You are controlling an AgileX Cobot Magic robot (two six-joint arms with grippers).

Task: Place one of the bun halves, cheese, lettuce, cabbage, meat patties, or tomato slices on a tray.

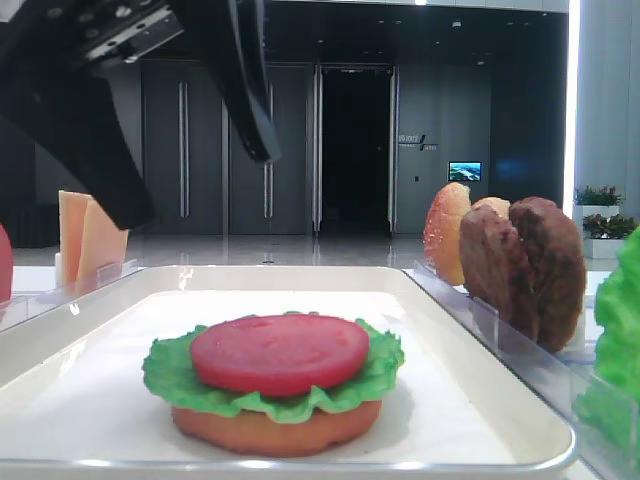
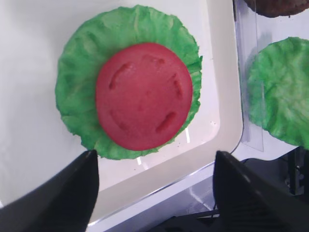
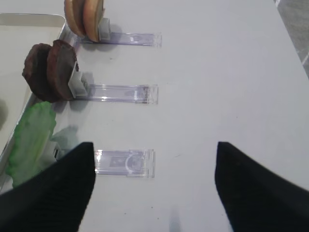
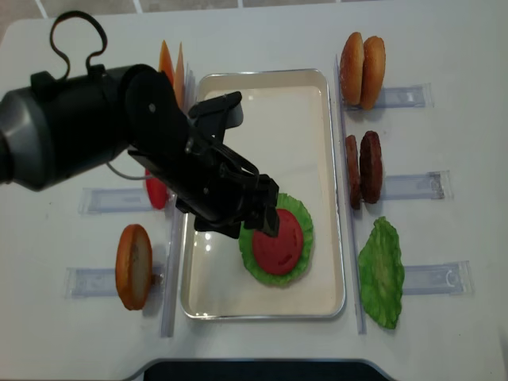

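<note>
Overhead view, left to right. One bun half (image 4: pixel 133 266) stands on edge in a clear holder (image 4: pixel 94 281) left of the tray (image 4: pixel 262 103); the cheese slices (image 4: pixel 171 65) stand upright at the tray's far left corner. A spare tomato slice (image 4: pixel 156 193) shows just under the left arm. Left gripper (image 4: pixel 238 208) hovers above the stack, jaws spread wide, gripping nothing. On the tray: bun base (image 1: pixel 275 428), lettuce leaf (image 2: pixel 77 87) on it, tomato slice (image 2: pixel 143 95) flat on top, centred on the leaf. Right of the tray: two bun halves (image 4: pixel 362 69), two meat patties (image 4: pixel 363 168), a second lettuce leaf (image 4: pixel 382 272), each at its holder. Right gripper (image 3: pixel 153 186) hangs over bare table beside the holders, fingers well apart, nothing held.
</note>
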